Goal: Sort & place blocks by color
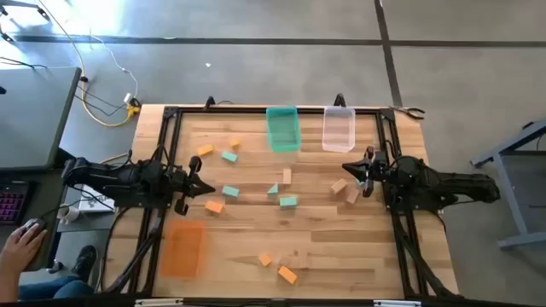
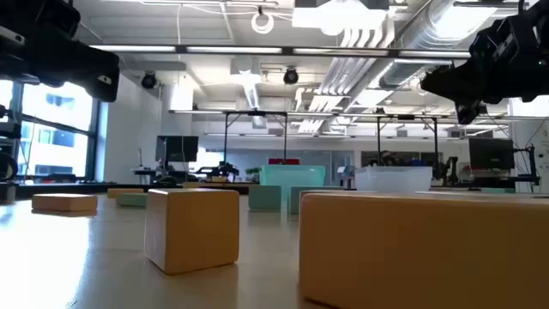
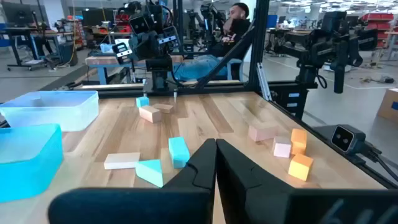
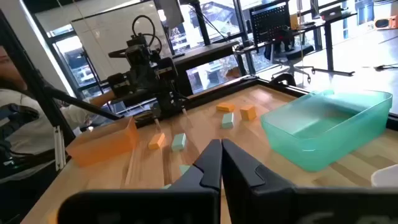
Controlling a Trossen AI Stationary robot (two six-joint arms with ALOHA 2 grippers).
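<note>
Small orange, teal and tan blocks lie flat and scattered on the wooden table [image 1: 256, 230]. Among them are a teal block [image 1: 230, 193] and an orange block [image 1: 213, 206] near my left gripper [image 1: 207, 188] [image 3: 216, 144]. Two tan blocks [image 1: 339, 186] [image 1: 352, 195] lie beside my right gripper [image 1: 345, 167] [image 4: 221, 144]. Both grippers are shut, hold nothing and hover above the table at its left and right sides, pointing toward the middle. In the low view, two orange blocks [image 2: 191, 227] [image 2: 425, 249] fill the foreground.
A teal bin [image 1: 283, 128] and a clear bin [image 1: 339, 128] stand at the far edge, and an orange bin [image 1: 182, 247] sits near the left front. A black frame [image 1: 171, 111] runs around the table. A person's hand [image 1: 21, 239] shows off the table's left.
</note>
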